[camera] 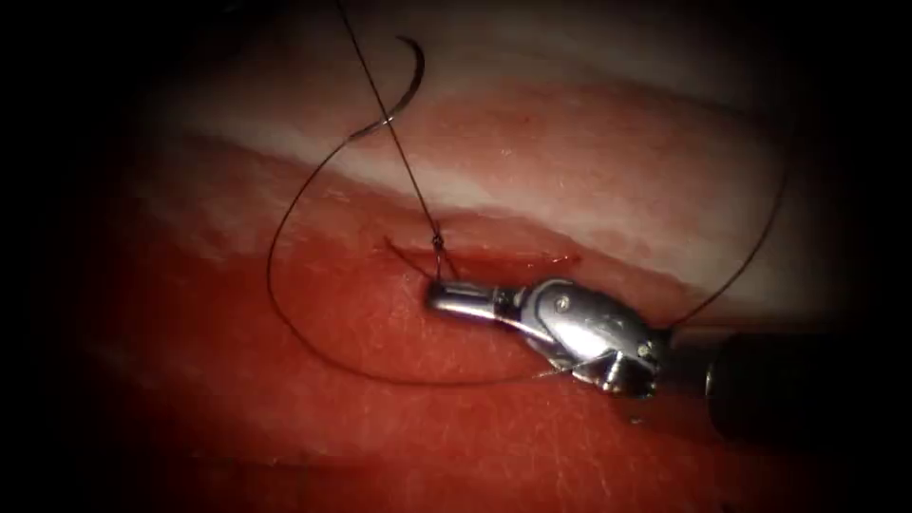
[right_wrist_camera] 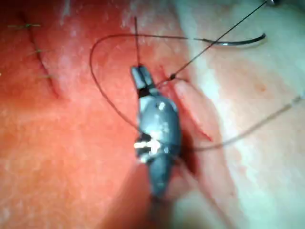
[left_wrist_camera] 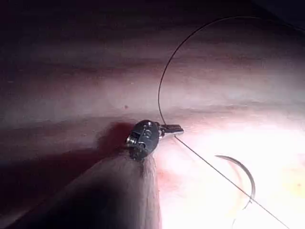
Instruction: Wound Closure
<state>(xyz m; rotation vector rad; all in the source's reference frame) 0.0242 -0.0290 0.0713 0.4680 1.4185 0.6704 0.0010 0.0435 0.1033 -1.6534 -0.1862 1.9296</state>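
The needle (camera: 410, 81) lies free on the pale upper part of the tissue (camera: 285, 427), beyond the cut (camera: 513, 258) and toward its left end. Neither tip nor tail is in the tissue, and no claw holds it. It also shows in the left wrist view (left_wrist_camera: 240, 169) and the right wrist view (right_wrist_camera: 238, 43), flat on the pale surface.

The thread (camera: 271, 275) leaves the needle's blunt end, swings in a wide loop out to the left of the cut, and comes back along the red tissue under the right tool's wrist. A second strand runs straight and taut from a small knot (camera: 437, 242) at the left end of the cut. It crosses the needle's blunt end and passes out of the endoscope view at its upper edge, and the left claw holds its far end. A third strand curves up and away from the right tool's shaft on the right side of the cut.

The right claw (camera: 446, 296) comes in from the right and lies low over the tissue, with its tip just below the knot. Its jaws are pressed together on the short bit of thread coming down from the knot. The same claw shows in the right wrist view (right_wrist_camera: 140, 75), and the left claw in the left wrist view (left_wrist_camera: 174, 129), where the taut strand starts right at its tip.
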